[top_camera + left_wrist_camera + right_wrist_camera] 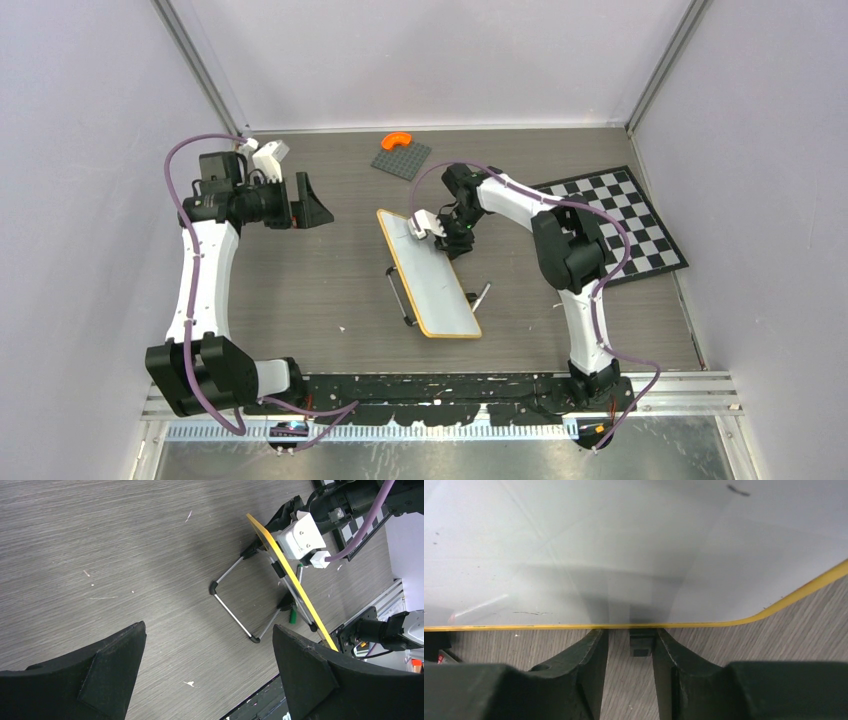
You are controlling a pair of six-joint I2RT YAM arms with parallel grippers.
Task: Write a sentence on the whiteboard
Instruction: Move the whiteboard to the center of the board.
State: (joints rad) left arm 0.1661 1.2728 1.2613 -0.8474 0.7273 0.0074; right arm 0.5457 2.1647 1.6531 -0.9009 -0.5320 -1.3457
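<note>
Surface: a grey wood-grain tabletop (300,300) is enclosed by pale lilac walls.
Whiteboard place: the whiteboard (435,285) is found at the centre of the tabletop, between the two arms and nearer the right one.
Whiteboard axis: in the overhead view its long axis is laid from 11 o'clock (far end) to 5 o'clock (near end).
Whiteboard tilt: it is propped on a wire stand (400,290) set on its 9 o'clock side, so the white face is turned upward and toward 3 o'clock. From the left wrist it is seen edge-on as a yellow-orange strip (300,592).
Whiteboard face: in the right wrist view the face (574,555) is shown glossy, with one small dark mark (738,490) toward 1 o'clock.
Left gripper: the left gripper (310,205) is held at 9 o'clock, well apart from the board, with its jaws spread wide (209,627) and nothing between them.
Right gripper: the right gripper (445,232) is placed at the board's far 1 o'clock edge. Its jaws (630,635) are partly apart, a black clip (641,644) lies between them, and the tips are hidden under the frame. Whether anything is pinched cannot be told.
Marker: a green marker (482,297) (294,614) is laid on the tabletop just beside the board's 4 o'clock edge.
Other things: a checkerboard (620,215) is laid at 3 o'clock. A grey studded plate (405,162) with an orange curved piece (396,140) on it is placed at 12 o'clock.
</note>
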